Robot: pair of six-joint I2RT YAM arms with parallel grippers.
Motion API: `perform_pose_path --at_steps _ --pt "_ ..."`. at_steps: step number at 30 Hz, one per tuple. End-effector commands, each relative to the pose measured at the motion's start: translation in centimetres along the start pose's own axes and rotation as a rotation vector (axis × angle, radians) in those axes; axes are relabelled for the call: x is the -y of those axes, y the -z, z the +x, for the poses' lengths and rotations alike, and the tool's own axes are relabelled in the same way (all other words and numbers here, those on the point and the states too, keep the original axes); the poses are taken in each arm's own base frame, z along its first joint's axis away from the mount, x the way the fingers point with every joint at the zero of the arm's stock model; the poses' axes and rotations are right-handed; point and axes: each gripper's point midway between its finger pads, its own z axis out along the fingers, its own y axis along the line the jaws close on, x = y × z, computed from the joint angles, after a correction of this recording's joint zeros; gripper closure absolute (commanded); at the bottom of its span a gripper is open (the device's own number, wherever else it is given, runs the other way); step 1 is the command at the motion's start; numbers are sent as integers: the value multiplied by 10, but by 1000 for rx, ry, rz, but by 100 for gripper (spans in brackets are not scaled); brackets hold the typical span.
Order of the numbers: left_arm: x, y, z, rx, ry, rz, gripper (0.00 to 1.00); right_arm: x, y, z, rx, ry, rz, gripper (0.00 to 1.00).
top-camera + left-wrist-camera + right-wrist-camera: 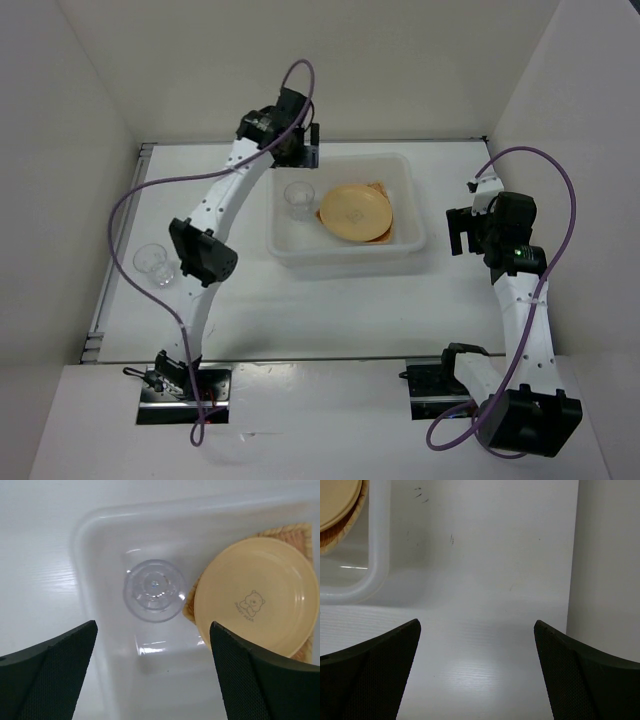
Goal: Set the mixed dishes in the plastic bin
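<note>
The plastic bin (pixel 345 255) stands mid-table. Inside it a yellow-orange plate (pixel 355 211) lies on the tan woven plate (pixel 381 187), whose edge shows around it; whether a second yellow plate lies beneath I cannot tell. A clear glass cup (pixel 298 199) stands in the bin's left part. In the left wrist view the cup (pixel 154 590), the plate (pixel 257 597), the woven plate (pixel 290 531) and the bin wall (pixel 90 525) show. My left gripper (pixel 297 145) (pixel 152 680) is open and empty above the bin's far left. A second glass cup (pixel 153 264) stands on the table at the left. My right gripper (pixel 460 232) (pixel 477 680) is open and empty right of the bin (pixel 377 540).
White walls enclose the table on the left, back and right; the right wall (pixel 605 565) is close to my right gripper. Purple cables loop over both arms. The left arm's elbow (pixel 203 255) hangs next to the cup on the table.
</note>
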Motion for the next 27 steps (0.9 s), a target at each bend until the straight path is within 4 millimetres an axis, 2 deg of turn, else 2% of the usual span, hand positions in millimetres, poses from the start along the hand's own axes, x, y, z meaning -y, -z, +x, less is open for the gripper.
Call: perform_pose_path --at_steps 1,2,3,4,5,6,7,8,9,10,11,12,13,17,19,20,21,27 --pt "-73 112 -47 207 136 -151 1 3 0 -9 39 12 14 2" --pt "-91 111 -33 171 171 -221 1 3 0 -9 39 12 14 2" --pt "-120 142 -34 230 221 -318 1 3 0 -9 39 12 14 2" --pt "-139 150 -32 253 265 -371 1 3 2 -10 48 13 17 2" --pt "-153 185 -32 327 292 -364 1 3 2 -10 48 13 17 2" --pt "-162 151 8 208 241 -387 1 3 2 -10 48 13 17 2" --pt "-182 147 10 238 289 -382 1 1 2 -11 50 18 10 2" --pt "-195 164 22 259 333 -366 1 1 2 -11 50 18 10 2" --pt "-207 145 59 158 334 -381 1 1 2 -11 50 18 10 2" --pt "-224 142 73 136 368 -405 1 1 2 -11 50 18 10 2" --pt "-231 149 85 133 384 -410 1 -1 2 -12 53 18 2 2" --pt "-236 145 97 111 396 -411 1 -3 2 -13 55 24 -6 2" --pt "-251 140 121 61 414 -450 1 -3 2 -13 55 24 -6 2" --pt "-279 126 153 1 472 -506 1 -3 2 -13 55 24 -6 2" --pt "-283 120 159 -7 496 -480 1 -4 0 -9 46 23 -9 2" --pt "-291 117 161 -1 526 -482 1 -4 0 -9 46 23 -9 2" --pt "-293 105 172 -45 537 -481 1 -4 3 -11 56 24 -5 2" --pt "-312 74 182 -97 575 -454 1 -4 5 -12 66 24 -2 2"
